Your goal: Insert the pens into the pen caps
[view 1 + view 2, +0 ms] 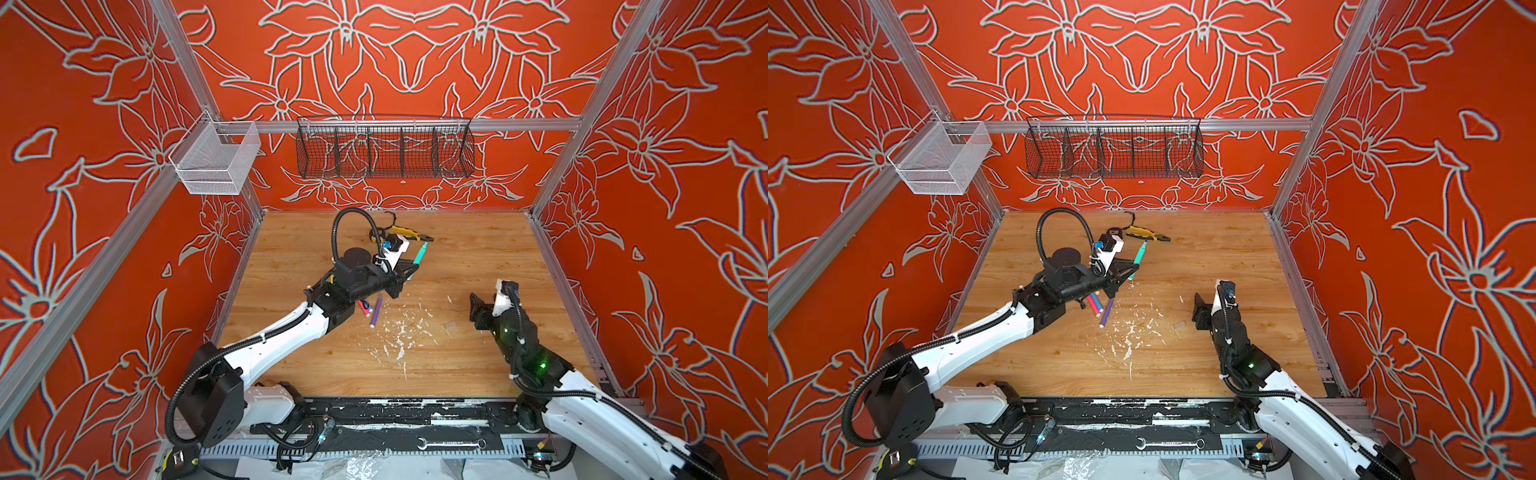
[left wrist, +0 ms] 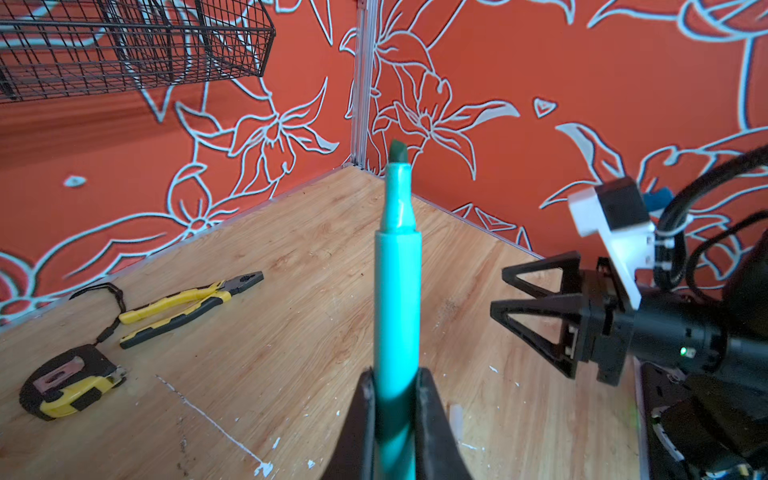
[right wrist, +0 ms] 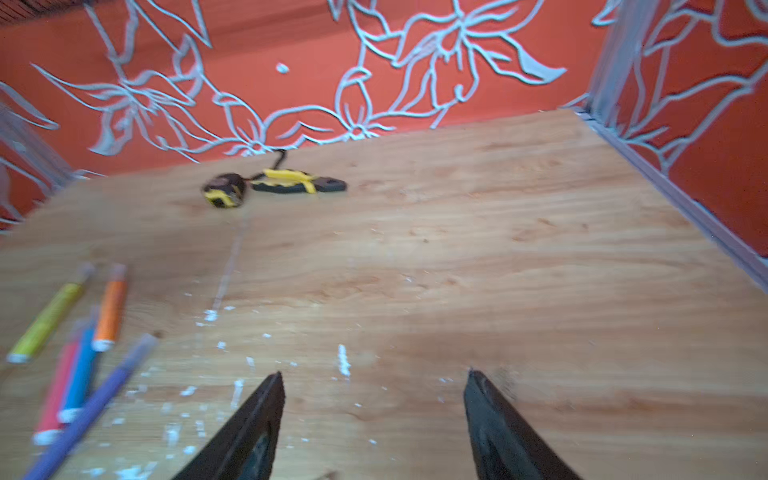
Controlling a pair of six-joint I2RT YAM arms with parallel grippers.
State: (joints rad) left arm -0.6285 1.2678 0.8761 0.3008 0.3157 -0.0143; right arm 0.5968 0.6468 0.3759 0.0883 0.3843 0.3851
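The green pen [image 2: 397,291] was a slim teal barrel with a narrower stepped neck and a dark green chisel tip, uncapped. The left gripper [image 2: 395,382] was clenched on its lower barrel and held it above the tabletop [image 1: 478,257], tip slanting toward the back wall. The right gripper [image 3: 374,374] was released, its black wedge-shaped fingers apart with nothing between them.

Only the right wrist view, though blurred, showed the five other pens together on the tabletop: yellow [image 3: 48,320], orange [image 3: 110,309], blue [image 3: 79,374], pink-red [image 3: 56,395] and purple [image 3: 91,407]. In both top views the left arm hid most of them. Both top views and the left wrist view showed a faint clear pen cap [image 1: 449,326] lying near the right gripper.

The tabletop was pale wood grain scattered with white flecks [image 1: 399,336]. Yellow-and-black pliers [image 2: 187,301] lay beside a tape measure [image 2: 68,382] near the back wall.
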